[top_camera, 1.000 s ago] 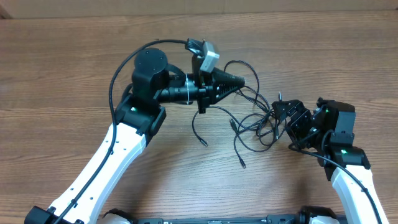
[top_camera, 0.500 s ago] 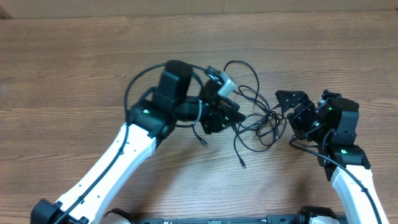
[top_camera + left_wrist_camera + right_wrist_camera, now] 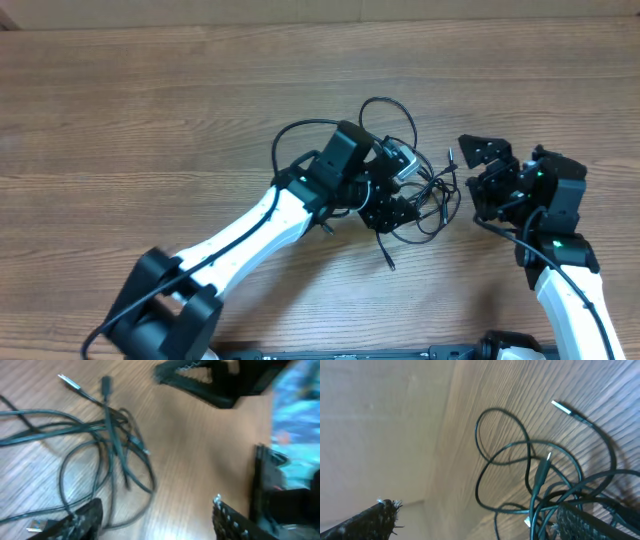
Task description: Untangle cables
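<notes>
Just under your left gripper [image 3: 155,505], whose jaws stand well apart with nothing in them, the cables [image 3: 430,192] lie bunched, one plug end [image 3: 389,266] trailing toward the near edge. Come down on a single strand at the bunch's rim, not the middle crossing, so closing catches one cord only. Farther right, the right gripper [image 3: 476,167] hangs wide open and empty beside the knot; let it pin a neighbouring strand while you pull gently.

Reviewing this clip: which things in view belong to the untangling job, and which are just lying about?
Belong to the job:
- cables, in a loose tangle
- left gripper, open over the tangle
- right gripper, open beside it

Just lying about:
- only the wooden table underneath
</notes>
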Action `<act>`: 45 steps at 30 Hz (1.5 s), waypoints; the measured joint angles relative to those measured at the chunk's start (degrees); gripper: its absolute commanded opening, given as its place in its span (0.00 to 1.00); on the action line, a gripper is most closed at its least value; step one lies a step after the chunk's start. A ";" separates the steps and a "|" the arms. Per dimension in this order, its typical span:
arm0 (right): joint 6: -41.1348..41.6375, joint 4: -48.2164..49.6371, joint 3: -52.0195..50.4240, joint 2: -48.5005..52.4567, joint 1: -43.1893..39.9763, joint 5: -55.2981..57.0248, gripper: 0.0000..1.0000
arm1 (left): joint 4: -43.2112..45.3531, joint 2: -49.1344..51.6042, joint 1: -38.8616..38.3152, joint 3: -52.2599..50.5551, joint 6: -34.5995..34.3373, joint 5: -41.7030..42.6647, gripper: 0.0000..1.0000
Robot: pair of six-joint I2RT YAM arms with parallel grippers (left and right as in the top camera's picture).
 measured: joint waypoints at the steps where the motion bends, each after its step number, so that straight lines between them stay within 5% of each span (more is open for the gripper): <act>1: 0.48 0.13 0.00 0.00 -0.55 -0.07 1.00 | 1.20 1.07 -0.09 0.00 -0.44 -0.76 0.71; 14: 1.73 0.39 0.00 0.00 -2.75 -2.80 1.00 | 10.95 8.48 -2.60 0.02 -6.01 -3.21 0.73; 23: 1.03 0.04 0.00 0.00 -2.75 -3.61 1.00 | 10.91 9.05 -3.06 0.04 -7.41 -4.20 0.33; 33: 0.79 -0.72 0.00 0.00 -2.75 -4.26 1.00 | 10.88 9.05 -3.45 0.04 -7.80 -4.50 0.45; 45: 0.70 -0.68 0.00 0.00 -2.75 -4.50 1.00 | 12.61 10.19 -4.83 0.07 -7.82 -4.61 0.43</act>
